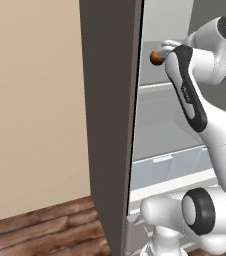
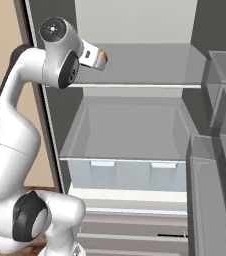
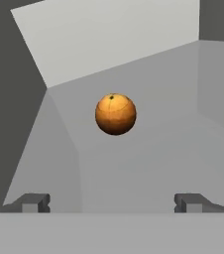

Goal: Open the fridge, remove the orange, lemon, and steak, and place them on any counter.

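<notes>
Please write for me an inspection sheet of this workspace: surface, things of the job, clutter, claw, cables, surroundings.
Surface: pale grey shelf inside the tall grey open fridge.
Job's things: small dark-orange round orange rests on that shelf, near its left wall; untouched.
Clutter: nothing seen.
Claw: two-finger claw open, jaws wide, aimed at the orange, apart from it.
Cables: nothing seen.
Surroundings: beige wall, brown wood floor, clear lower drawer.

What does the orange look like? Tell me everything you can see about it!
The orange is a small round ball, dark orange with a slightly mottled, dull skin and a tiny dark stem dimple near its top. It sits alone on a pale grey shelf inside the open fridge. Nothing grips it; the open gripper hangs short of it, fingertips apart.
</notes>
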You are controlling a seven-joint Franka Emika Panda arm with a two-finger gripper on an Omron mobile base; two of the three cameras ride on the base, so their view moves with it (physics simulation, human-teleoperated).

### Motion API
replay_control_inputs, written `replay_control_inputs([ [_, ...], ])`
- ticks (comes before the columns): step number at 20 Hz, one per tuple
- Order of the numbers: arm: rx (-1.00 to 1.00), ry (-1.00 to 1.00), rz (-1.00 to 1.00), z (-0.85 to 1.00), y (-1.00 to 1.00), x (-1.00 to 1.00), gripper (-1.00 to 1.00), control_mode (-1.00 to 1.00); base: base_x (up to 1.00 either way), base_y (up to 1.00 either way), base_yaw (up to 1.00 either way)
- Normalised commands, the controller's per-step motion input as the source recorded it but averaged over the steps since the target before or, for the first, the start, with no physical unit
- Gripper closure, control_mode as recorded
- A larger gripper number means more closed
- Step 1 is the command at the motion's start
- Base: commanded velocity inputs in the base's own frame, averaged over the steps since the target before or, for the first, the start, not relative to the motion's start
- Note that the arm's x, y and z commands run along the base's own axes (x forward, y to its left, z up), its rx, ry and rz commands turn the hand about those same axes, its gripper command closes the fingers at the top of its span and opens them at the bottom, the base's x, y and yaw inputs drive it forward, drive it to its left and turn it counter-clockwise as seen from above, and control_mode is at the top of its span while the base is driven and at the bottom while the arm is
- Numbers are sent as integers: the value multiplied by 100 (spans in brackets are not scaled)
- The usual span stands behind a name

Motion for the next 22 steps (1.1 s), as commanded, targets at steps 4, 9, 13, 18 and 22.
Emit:
replay_control_inputs([
  [4,0,0,0,0,0,31,-100,-100,0,0,0],
  [9,0,0,0,0,0,15,-100,-100,0,0,0],
  [13,0,0,0,0,0,17,-100,-100,0,0,0],
  [18,0,1,0,-4,0,26,-100,-100,0,0,0],
  [22,0,3,0,-2,0,23,-100,-100,0,0,0],
])
